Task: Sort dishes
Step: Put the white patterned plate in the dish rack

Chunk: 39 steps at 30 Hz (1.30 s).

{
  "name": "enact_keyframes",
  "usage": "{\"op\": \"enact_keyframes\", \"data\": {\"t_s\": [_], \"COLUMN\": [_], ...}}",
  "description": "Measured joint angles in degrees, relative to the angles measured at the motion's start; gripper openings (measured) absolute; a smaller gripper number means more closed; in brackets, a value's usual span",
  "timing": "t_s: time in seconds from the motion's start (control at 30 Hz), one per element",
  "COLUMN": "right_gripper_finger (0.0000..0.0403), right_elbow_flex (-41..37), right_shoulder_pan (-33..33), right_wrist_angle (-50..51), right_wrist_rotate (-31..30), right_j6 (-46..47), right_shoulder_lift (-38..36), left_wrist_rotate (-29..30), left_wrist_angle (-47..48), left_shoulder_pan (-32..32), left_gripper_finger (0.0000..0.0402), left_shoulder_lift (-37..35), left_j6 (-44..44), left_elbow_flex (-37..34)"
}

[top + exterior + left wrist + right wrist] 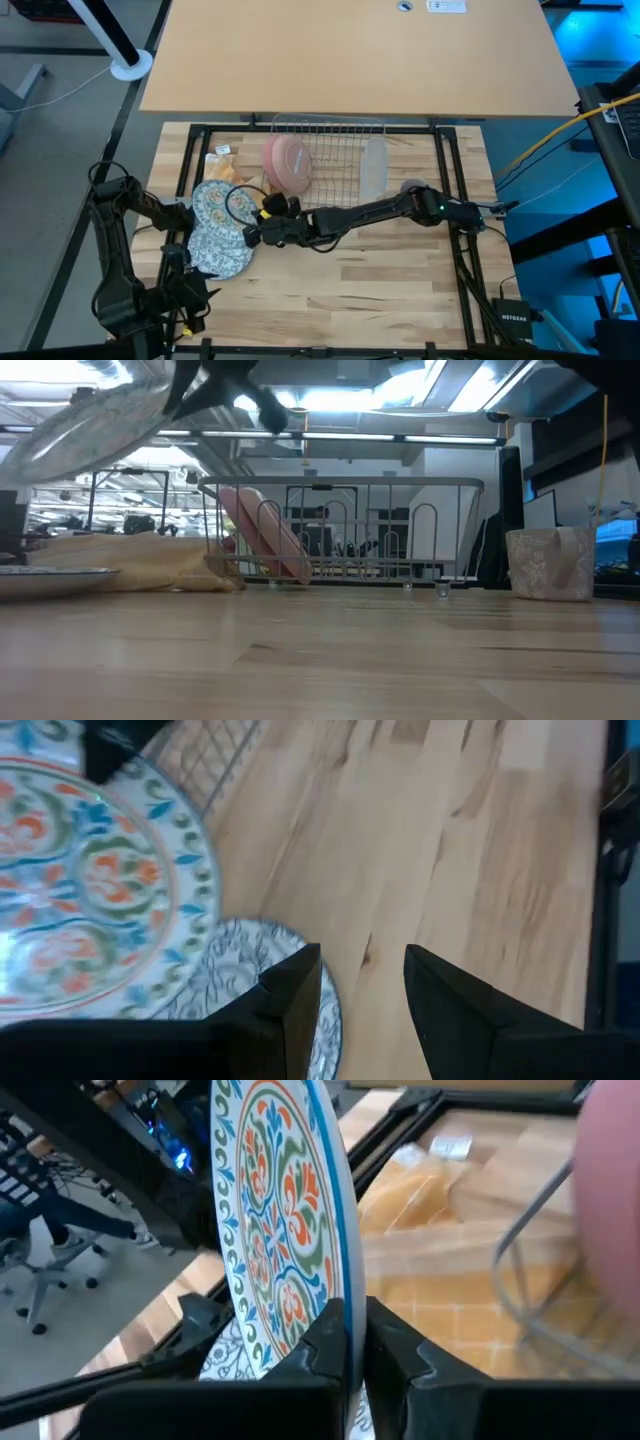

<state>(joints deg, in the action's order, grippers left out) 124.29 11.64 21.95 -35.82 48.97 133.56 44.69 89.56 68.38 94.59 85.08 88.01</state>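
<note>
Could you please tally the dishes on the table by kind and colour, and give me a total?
Patterned plates: 2, the held plate in the right gripper and the lower plate flat on the table
Pink plates: 2, the pink plates standing in the wire rack
Mugs: 1, the mug
Total: 5
</note>
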Motion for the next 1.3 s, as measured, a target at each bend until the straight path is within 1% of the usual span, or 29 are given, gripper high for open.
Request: {"op": "enact_keyframes", "data": {"t_s": [0.17, 0.23, 0.37, 0.57, 0.67, 0.8, 0.9, 1.1, 1.3], "right_gripper_finger": [0.0017, 0.0017, 0.0017, 0.0017, 0.0017, 0.0017, 0.0017, 0.0017, 0.0017], "right_elbow_flex": [0.0, 0.0, 0.0, 0.0, 0.0, 0.0, 0.0, -0.2, -0.3], "right_shoulder_pan": [0.0, 0.0, 0.0, 0.0, 0.0, -0.5, -1.8, -5.5, -8.3], "right_wrist_angle": [3.1, 4.7, 9.8, 21.7, 26.7, 33.1, 37.1, 44.3, 52.8], "right_wrist_rotate": [-0.7, -1.9, -6.4, -13.9, -17.4, -20.8, -21.0, -18.4, -16.3], "right_j6": [-2.9, -4.1, -4.6, -4.1, -1.5, 1.7, 4.8, 10.8, 16.3], "right_shoulder_lift": [-3.7, -5.9, -10.8, -17.2, -20.0, -21.5, -21.6, -21.0, -20.8], "left_wrist_rotate": [3.1, 3.9, 4.8, 10.1, 12.4, 13.8, 14.7, 15.1, 15.1], "left_wrist_angle": [0.0, 0.0, -0.1, -0.2, -0.2, -0.2, -0.2, -0.4, -0.8], "left_shoulder_pan": [0.0, 0.0, 0.0, -0.1, -0.2, -0.4, -0.8, -2.8, -4.6], "left_gripper_finger": [0.0136, 0.0136, 0.0136, 0.0136, 0.0136, 0.0136, 0.0136, 0.0136, 0.0136], "left_shoulder_lift": [0.0, 0.0, 0.0, 0.0, 0.0, 0.0, 0.0, 0.1, 0.1], "left_j6": [-1.7, -1.6, -1.5, -1.5, -1.5, -1.5, -1.6, -1.7, 0.1], "left_elbow_flex": [1.3, 1.4, 1.4, 1.4, 1.4, 1.4, 1.4, -0.1, -4.4]}}
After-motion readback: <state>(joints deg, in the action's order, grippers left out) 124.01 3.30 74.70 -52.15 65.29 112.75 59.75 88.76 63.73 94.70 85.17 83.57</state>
